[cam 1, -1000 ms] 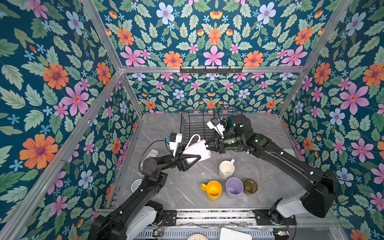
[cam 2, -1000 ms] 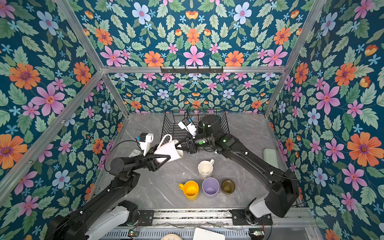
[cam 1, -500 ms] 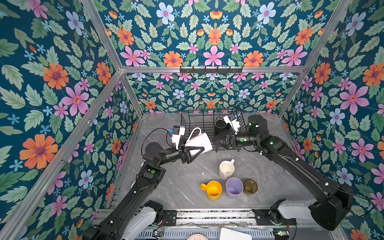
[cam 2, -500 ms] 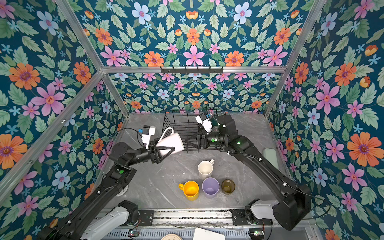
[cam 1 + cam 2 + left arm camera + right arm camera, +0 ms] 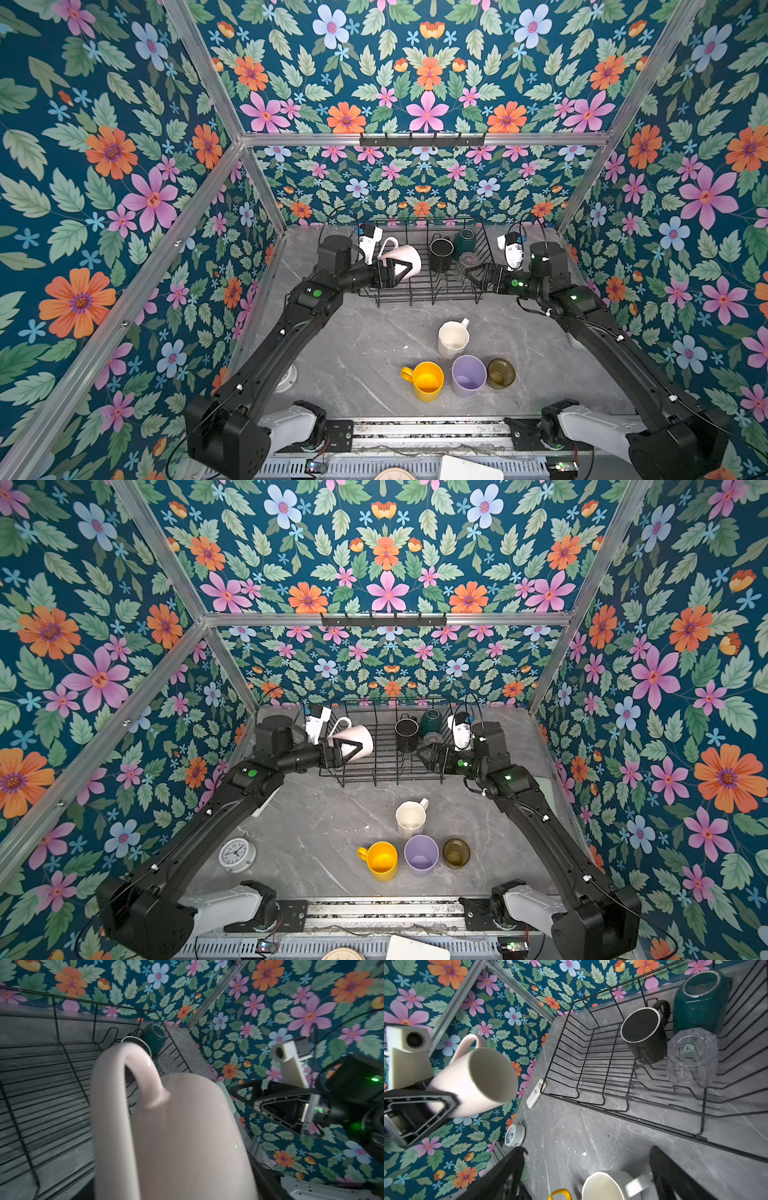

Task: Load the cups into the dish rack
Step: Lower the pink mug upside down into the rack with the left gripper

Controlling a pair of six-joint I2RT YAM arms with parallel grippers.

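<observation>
The black wire dish rack (image 5: 419,297) (image 5: 374,777) stands at the back of the table. My left gripper (image 5: 392,272) (image 5: 347,750) is shut on the pale pink mug (image 5: 401,259) (image 5: 187,1136) (image 5: 477,1080). It holds the mug tilted on its side over the rack's left end. In the rack's right end stand a black mug (image 5: 440,251) (image 5: 643,1034), an upturned dark green mug (image 5: 464,241) (image 5: 702,999) and an upturned clear glass (image 5: 467,262) (image 5: 691,1055). My right gripper (image 5: 473,276) (image 5: 587,1150) is open and empty, just right of the glass.
On the table in front stand a white mug (image 5: 453,338), a yellow mug (image 5: 428,380), a lavender tumbler (image 5: 468,374) and an amber glass (image 5: 500,372). A small white clock (image 5: 237,854) lies front left. A white remote (image 5: 535,1093) lies by the rack's left corner.
My right gripper has opened, let go of the pink mug's rim and drawn back to the right. My left arm has carried the pink mug back to the rack's left end.
</observation>
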